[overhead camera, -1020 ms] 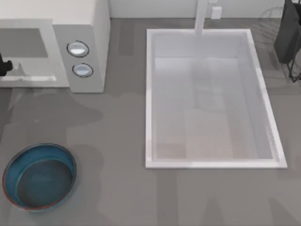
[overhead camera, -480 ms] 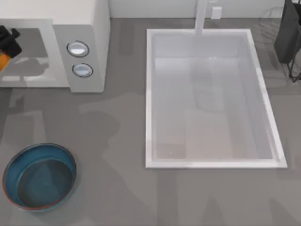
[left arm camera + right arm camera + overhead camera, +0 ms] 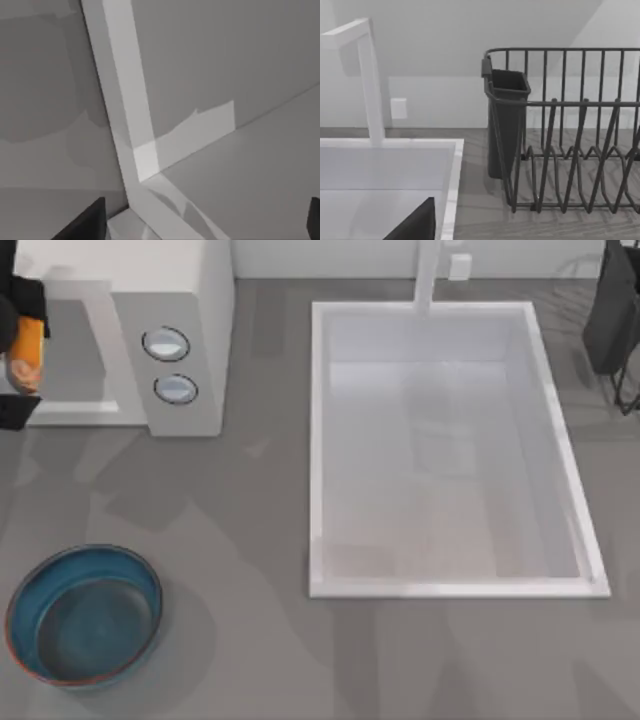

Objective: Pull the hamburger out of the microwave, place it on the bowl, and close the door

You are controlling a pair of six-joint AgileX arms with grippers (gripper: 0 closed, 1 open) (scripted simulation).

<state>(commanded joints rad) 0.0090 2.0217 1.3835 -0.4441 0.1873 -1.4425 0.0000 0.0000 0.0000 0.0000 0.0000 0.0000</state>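
The microwave (image 3: 185,300) stands at the table's back left, off-white, with two round knobs on its grey panel (image 3: 170,365). My left arm (image 3: 24,340), black with an orange section, reaches in from the left edge in front of the microwave's opening. In the left wrist view my left gripper (image 3: 200,222) is open with nothing between its dark fingertips (image 3: 85,222), close to a white frame edge (image 3: 125,110) and grey panels. The hamburger is hidden. The dark-blue bowl (image 3: 30,585) sits empty at the front left. My right arm (image 3: 612,310) is out of the top view.
A large white sink basin (image 3: 318,440) with a tap (image 3: 428,275) takes up the middle and right of the table. A dark wire dish rack (image 3: 570,150) with a cutlery cup (image 3: 506,125) stands at the back right. Grey counter lies between the microwave and the bowl.
My left arm has come farther into view at the left edge and moved toward the back, across the microwave's front. Its shadows on the counter shifted. The bowl and dish rack stayed put.
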